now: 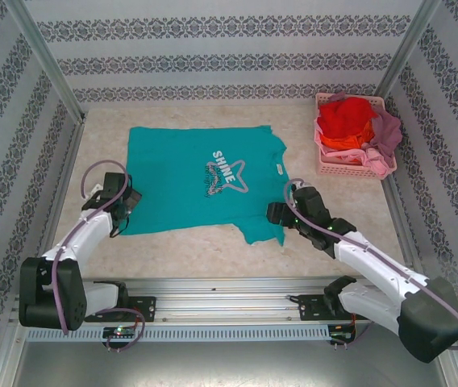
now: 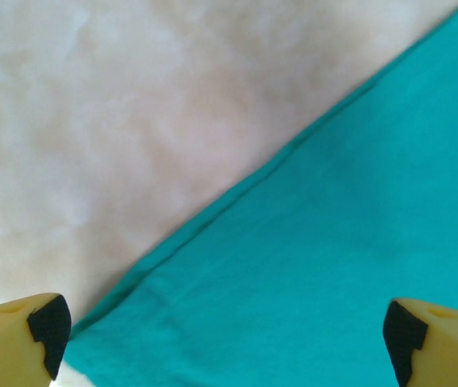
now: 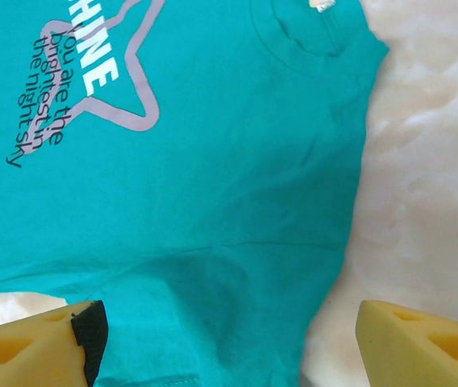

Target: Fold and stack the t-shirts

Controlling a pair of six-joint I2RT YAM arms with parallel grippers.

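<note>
Hovering over the teal t-shirt (image 1: 189, 181), laid flat and print-up on the table (image 1: 172, 254), probably so as to take its edges for a fold: left gripper (image 2: 226, 339) by the hem corner, right gripper (image 3: 229, 330) above the near sleeve, both with jaws apart, holding nothing. Waiting crumpled in the pink basket (image 1: 323, 165) at far right: red, orange, mauve t-shirts (image 1: 348, 121). Hard to count; lower layers hidden.

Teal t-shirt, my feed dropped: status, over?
Left hand open over hem edge. Right hand open over sleeve. Teal t-shirt flat, unfolded. Nothing blocking.
</note>
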